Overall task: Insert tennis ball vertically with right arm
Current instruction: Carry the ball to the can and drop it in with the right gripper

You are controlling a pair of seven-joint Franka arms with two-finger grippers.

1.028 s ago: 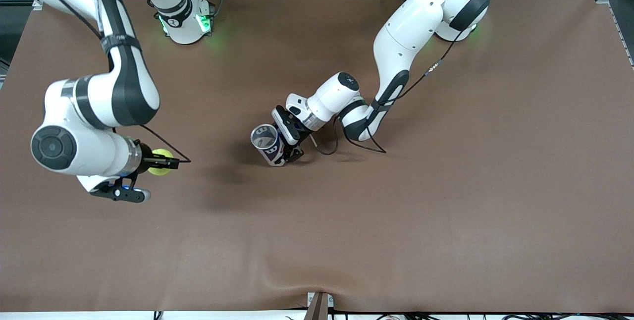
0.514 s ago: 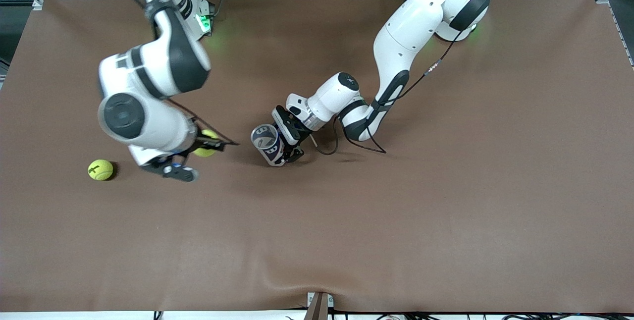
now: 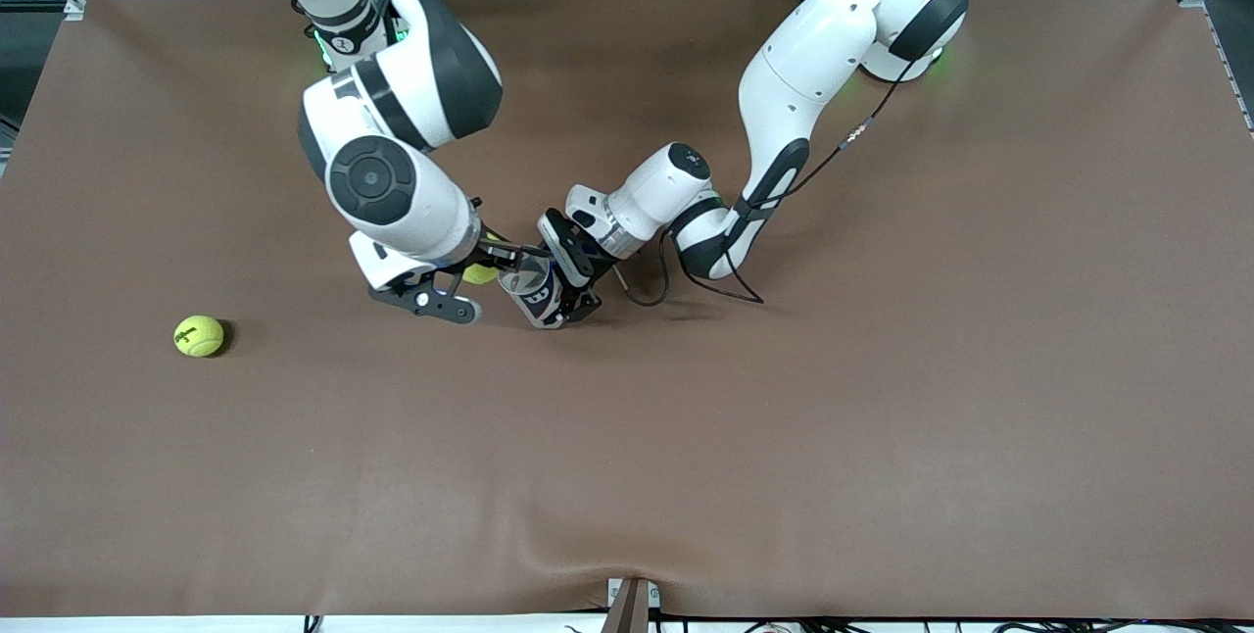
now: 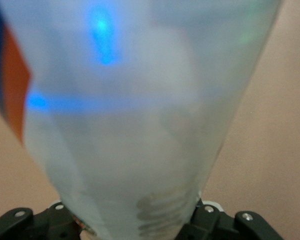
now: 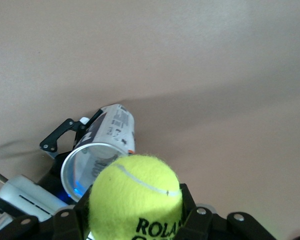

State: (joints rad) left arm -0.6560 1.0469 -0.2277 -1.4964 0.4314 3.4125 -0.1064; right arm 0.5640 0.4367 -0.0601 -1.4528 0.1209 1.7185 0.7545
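The can (image 4: 140,115) fills the left wrist view as a pale blur, its label unreadable and its top cut off by the edge. From the front, the right arm's wrist covers most of the held tennis ball (image 3: 481,271) beside the can. In the right wrist view, the ball's lettering runs off the edge.

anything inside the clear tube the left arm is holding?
Looking into the clear plastic ball tube's open mouth from the right wrist view, the upper part shows no ball. The yellow-green tennis ball in the right tool covers the deeper part, so the bottom can't be checked.
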